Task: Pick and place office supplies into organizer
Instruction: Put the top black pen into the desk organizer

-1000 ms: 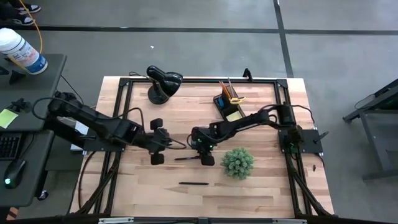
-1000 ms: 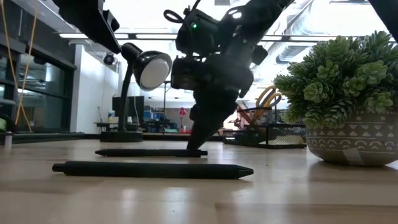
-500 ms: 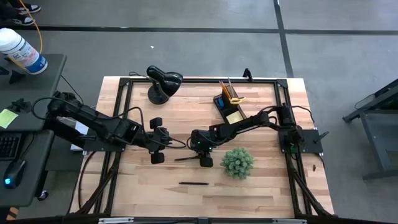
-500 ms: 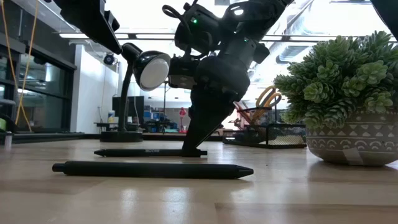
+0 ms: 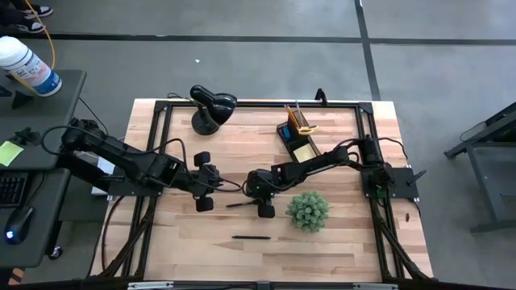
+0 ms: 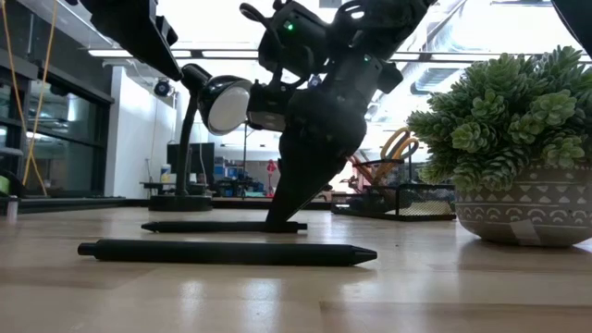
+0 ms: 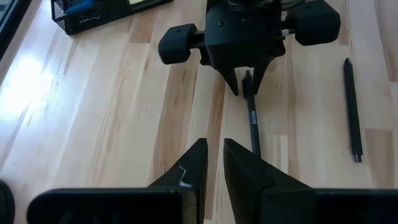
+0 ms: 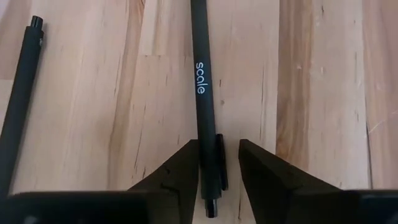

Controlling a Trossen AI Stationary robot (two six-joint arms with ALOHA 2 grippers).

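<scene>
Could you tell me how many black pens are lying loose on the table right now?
2: one pen lies between the right gripper fingers, mid-table; the other pen nearer the front edge. The organizer may hide more.
</scene>
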